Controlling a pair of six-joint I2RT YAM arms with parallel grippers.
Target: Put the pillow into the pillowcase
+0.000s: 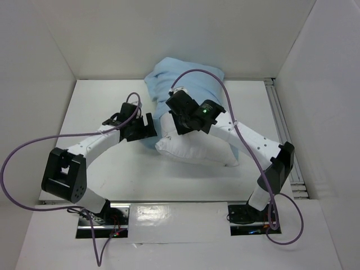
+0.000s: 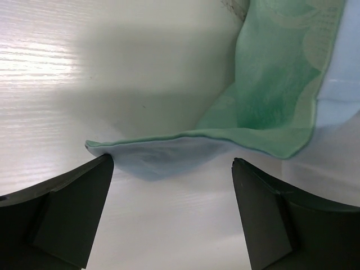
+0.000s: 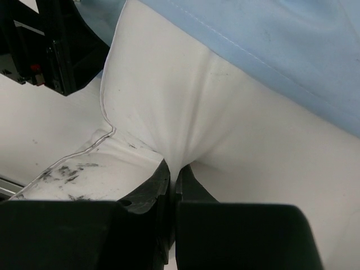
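Observation:
A white pillow lies mid-table, its far half inside a light blue pillowcase that bunches toward the back wall. My right gripper is shut on a pinched fold of the white pillow, with the blue pillowcase hem just beyond. My left gripper stands open at the pillow's left side. In the left wrist view the pillowcase edge lies on the table ahead of my left gripper, and its left fingertip is close to that edge. Nothing is between the fingers.
White walls enclose the table at the back and both sides. A metal rail runs along the right edge. Purple cables loop off both arms, the right one arching over the pillowcase.

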